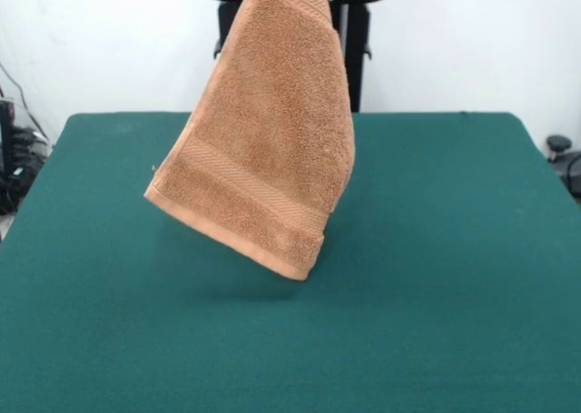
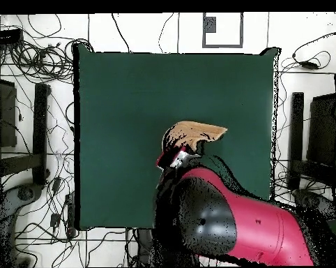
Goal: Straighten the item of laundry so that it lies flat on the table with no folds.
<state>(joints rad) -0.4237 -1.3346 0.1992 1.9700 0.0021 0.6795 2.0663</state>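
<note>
The item of laundry (image 1: 263, 132), a light-brown terry towel with woven border bands, hangs in the air above the green table (image 1: 454, 295). Its top runs out of the front view's upper edge, and its lowest corner floats just above the cloth, casting a faint shadow. It hangs slanted, with the bottom edge sloping down to the right. From overhead the towel (image 2: 195, 131) shows as a narrow brown strip over the table (image 2: 129, 105). My gripper (image 2: 176, 158) is at the strip's near end, shut on the towel's top. The red arm (image 2: 233, 216) leaves most of the strip in view.
Tangled cables (image 2: 31, 63) lie on the floor around the table. Dark stands (image 2: 40, 125) flank its left side and others (image 2: 296, 132) its right. More cables and gear (image 1: 14, 159) sit beyond the table's left edge in the front view.
</note>
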